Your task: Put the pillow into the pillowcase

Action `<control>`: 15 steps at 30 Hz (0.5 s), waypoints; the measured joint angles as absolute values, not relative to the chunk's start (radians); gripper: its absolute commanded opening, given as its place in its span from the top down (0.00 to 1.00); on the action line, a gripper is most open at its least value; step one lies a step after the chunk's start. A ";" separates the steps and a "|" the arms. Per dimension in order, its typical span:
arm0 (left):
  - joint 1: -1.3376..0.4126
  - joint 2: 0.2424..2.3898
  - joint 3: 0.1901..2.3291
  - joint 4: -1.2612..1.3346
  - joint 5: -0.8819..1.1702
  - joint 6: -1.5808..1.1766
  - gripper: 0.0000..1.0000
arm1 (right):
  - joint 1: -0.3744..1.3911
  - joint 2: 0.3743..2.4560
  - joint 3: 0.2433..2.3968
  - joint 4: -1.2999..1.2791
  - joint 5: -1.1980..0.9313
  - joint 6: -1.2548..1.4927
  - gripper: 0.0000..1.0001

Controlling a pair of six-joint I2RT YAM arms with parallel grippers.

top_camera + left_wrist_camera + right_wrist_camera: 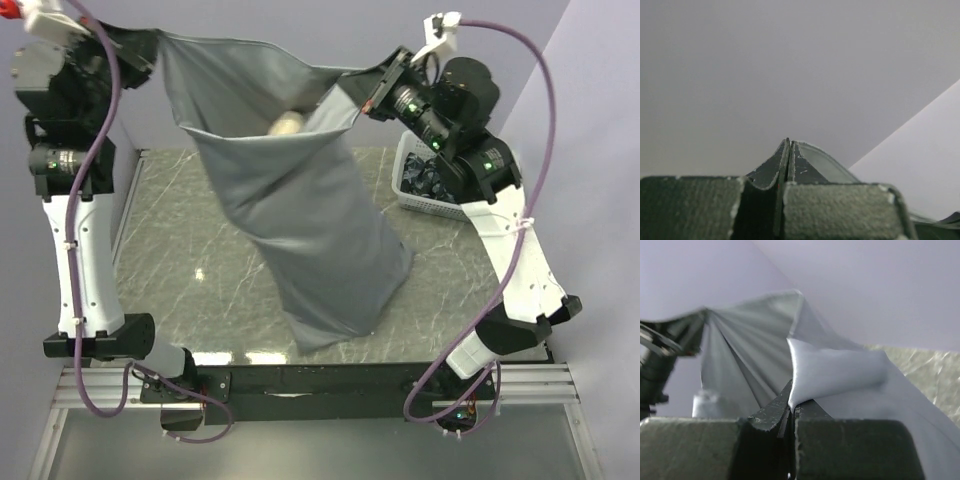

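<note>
The grey pillowcase (300,210) hangs stretched between both grippers, its mouth open at the top and its lower end resting on the table. A cream corner of the pillow (285,122) shows inside the mouth; the rest is hidden inside the bulging sack. At the upper left, my left gripper (152,48) is shut on the mouth's left corner. In its wrist view the gripper (789,147) shows closed fingers with a sliver of grey cloth (827,164) beside them. My right gripper (377,92) is shut on the right corner. The pillowcase (835,372) folds out from that gripper's (792,402) pinched fingertips.
A white basket (408,190) with dark items stands at the back right, just behind the right arm. The marbled green tabletop (190,230) lies under the sack. Lilac walls close in behind and on both sides. A black rail runs along the near edge.
</note>
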State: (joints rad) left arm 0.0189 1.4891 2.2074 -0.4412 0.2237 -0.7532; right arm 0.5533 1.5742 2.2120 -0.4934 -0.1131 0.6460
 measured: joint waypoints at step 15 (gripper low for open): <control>0.430 1.553 2.226 0.044 0.524 -1.243 0.99 | 0.489 1.787 2.365 -0.368 -0.351 0.770 1.00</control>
State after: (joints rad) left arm 0.4301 1.5532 2.2257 0.0444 0.5240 -1.2430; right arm 0.4889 1.7870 2.3653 -0.3676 -0.3511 0.7704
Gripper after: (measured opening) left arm 0.014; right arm 0.007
